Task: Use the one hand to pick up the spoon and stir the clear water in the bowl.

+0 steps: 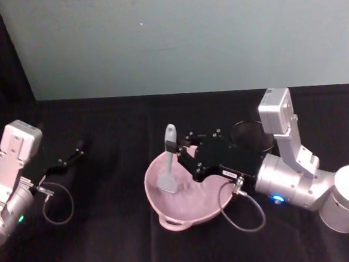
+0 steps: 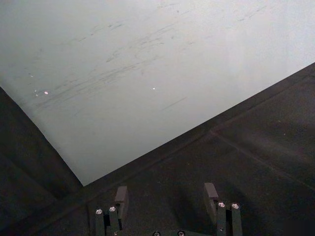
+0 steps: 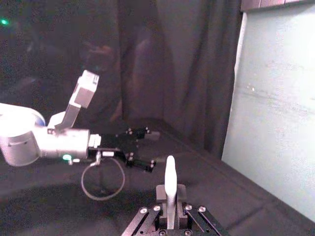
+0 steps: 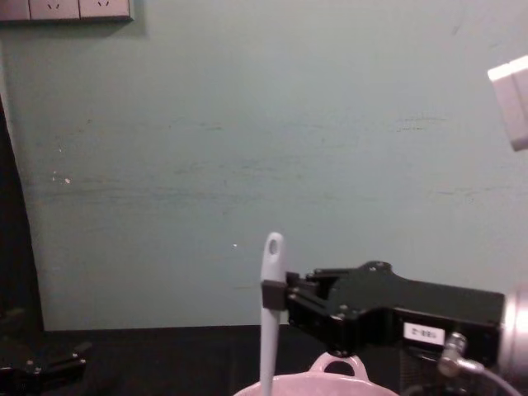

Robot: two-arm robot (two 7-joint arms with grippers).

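Observation:
The pale pink bowl (image 1: 219,209) stands at the table's middle; in the chest view its rim (image 4: 307,384) and loop handle show. The white spoon (image 1: 170,161) stands nearly upright with its flat head down inside the bowl and its holed handle end up (image 4: 271,264). My right gripper (image 1: 175,148), black with a white label, reaches in from the right and is shut on the spoon's handle (image 3: 170,179), gripper (image 4: 273,294) just above the rim. My left gripper (image 1: 75,154) is parked at the far left, its fingers (image 2: 120,197) spread with nothing between them.
A black wire-mesh cup (image 1: 252,135) stands just behind the right wrist, right of the bowl. A grey cable (image 1: 243,219) loops from the right wrist past the bowl's front. A pale wall (image 1: 192,40) closes the table's far side. Black cloth (image 1: 109,231) covers the table.

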